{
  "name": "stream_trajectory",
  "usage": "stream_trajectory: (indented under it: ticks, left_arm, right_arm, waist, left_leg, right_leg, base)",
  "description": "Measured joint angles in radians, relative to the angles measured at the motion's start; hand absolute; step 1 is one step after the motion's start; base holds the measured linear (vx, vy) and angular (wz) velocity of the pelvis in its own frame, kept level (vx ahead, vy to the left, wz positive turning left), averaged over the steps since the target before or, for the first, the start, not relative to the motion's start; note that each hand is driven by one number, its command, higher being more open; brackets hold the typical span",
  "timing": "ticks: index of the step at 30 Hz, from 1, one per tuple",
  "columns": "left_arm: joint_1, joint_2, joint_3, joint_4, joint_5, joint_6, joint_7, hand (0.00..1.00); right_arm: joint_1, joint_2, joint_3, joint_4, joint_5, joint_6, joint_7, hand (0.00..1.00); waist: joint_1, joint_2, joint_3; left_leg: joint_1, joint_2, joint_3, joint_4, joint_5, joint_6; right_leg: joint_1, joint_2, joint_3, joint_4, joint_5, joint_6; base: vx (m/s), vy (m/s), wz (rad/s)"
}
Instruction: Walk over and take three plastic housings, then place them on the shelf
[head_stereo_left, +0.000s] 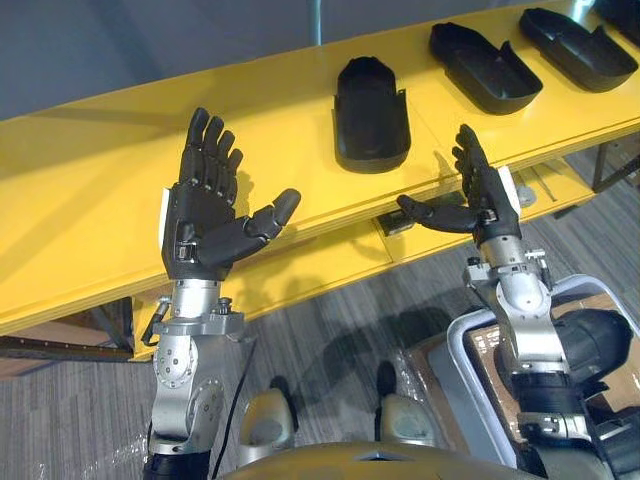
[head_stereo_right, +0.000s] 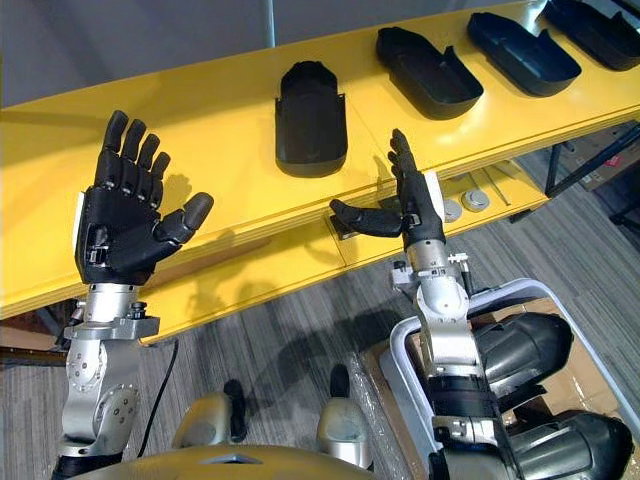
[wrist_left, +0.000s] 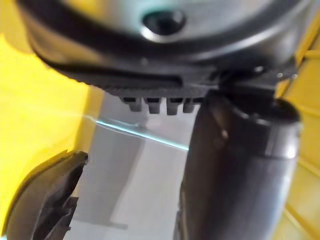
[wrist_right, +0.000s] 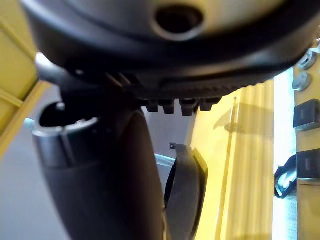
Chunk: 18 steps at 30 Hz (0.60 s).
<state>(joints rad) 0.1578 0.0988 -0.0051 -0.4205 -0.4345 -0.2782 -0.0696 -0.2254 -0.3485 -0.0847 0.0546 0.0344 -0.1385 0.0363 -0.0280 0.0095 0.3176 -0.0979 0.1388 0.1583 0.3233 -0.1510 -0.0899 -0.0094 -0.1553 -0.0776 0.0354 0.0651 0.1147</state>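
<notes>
Four black plastic housings lie in a row on the yellow shelf (head_stereo_left: 90, 170): the nearest housing (head_stereo_left: 371, 113) at the middle, a second housing (head_stereo_left: 482, 66) further right, a third and a fourth housing (head_stereo_left: 578, 46) at the far right. My left hand (head_stereo_left: 204, 214) is raised in front of the shelf's front edge, left of the nearest housing, fingers straight and spread, holding nothing. My right hand (head_stereo_left: 477, 200) is raised just below and right of that housing, fingers straight, thumb out to the left, holding nothing. The nearest housing also shows as a dark edge (wrist_right: 186, 192) past my right hand.
A lower yellow ledge (head_stereo_left: 330, 265) runs under the shelf, with small round metal parts (head_stereo_right: 462, 206) on it at the right. A grey-rimmed bin (head_stereo_left: 462, 375) stands on the grey floor at the lower right. A grey wall rises behind the shelf.
</notes>
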Motion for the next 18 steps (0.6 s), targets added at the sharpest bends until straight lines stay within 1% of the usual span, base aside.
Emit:
stream_trajectory:
  ticks: [2, 5, 9, 12, 14, 18]
  left_arm:
    - [0.000, 0.001, 0.000, 0.000, 0.000, 0.000, 0.000, 1.00]
    - [-0.003, 0.002, 0.000, 0.000, 0.000, 0.000, 0.000, 1.00]
    - [-0.006, 0.002, 0.000, 0.000, -0.001, 0.000, 0.000, 1.00]
    - [-0.014, 0.002, -0.008, 0.006, -0.001, 0.000, 0.000, 1.00]
    - [-0.026, 0.002, -0.027, 0.028, -0.001, 0.000, 0.000, 1.00]
    - [-0.034, 0.002, -0.033, 0.032, -0.001, 0.000, 0.003, 1.00]
  right_arm:
    - [-0.040, -0.002, 0.001, 0.027, 0.002, 0.001, -0.001, 1.00]
    - [-0.091, -0.012, 0.001, 0.058, 0.010, 0.001, -0.002, 1.00]
    - [-0.119, -0.012, 0.001, 0.073, 0.012, 0.005, -0.007, 1.00]
    - [-0.161, -0.012, 0.001, 0.093, 0.010, 0.034, -0.039, 1.00]
    - [-0.188, -0.012, -0.003, 0.111, 0.007, 0.076, -0.076, 1.00]
    - [-0.215, -0.012, -0.003, 0.134, -0.025, 0.106, -0.092, 1.00]
  waist:
    - [0.001, 0.000, 0.002]
    - [0.001, 0.008, 0.018]
    - [0.001, 0.012, 0.029]
    - [0.001, 0.014, 0.040]
    - [0.002, 0.022, 0.048]
    - [0.001, 0.029, 0.068]
  left_leg:
    - [-0.002, -0.001, -0.001, -0.010, 0.009, -0.001]
    - [-0.001, -0.003, -0.005, -0.015, 0.015, -0.002]
    - [-0.001, -0.004, -0.005, -0.027, 0.023, -0.002]
    - [-0.003, -0.006, -0.004, -0.033, 0.033, -0.002]
    - [-0.003, -0.006, -0.005, -0.035, 0.035, -0.002]
    - [0.001, -0.008, -0.005, -0.052, 0.047, -0.004]
  right_leg:
    - [-0.008, 0.000, 0.000, 0.004, 0.000, 0.000]
    - [-0.011, -0.001, -0.004, 0.012, -0.001, -0.002]
    - [-0.015, -0.001, -0.005, 0.015, -0.001, -0.002]
    - [-0.023, -0.003, -0.005, 0.017, -0.001, -0.001]
    - [-0.023, -0.003, -0.006, 0.019, -0.001, -0.001]
    - [-0.028, -0.004, -0.006, 0.022, -0.001, -0.001]
  base:
    - [-0.01, -0.005, 0.02]
    - [-0.01, -0.004, 0.03]
    - [-0.01, 0.000, 0.00]
    - [0.00, 0.000, 0.00]
    - [0.00, 0.000, 0.00]
    - [0.00, 0.000, 0.00]
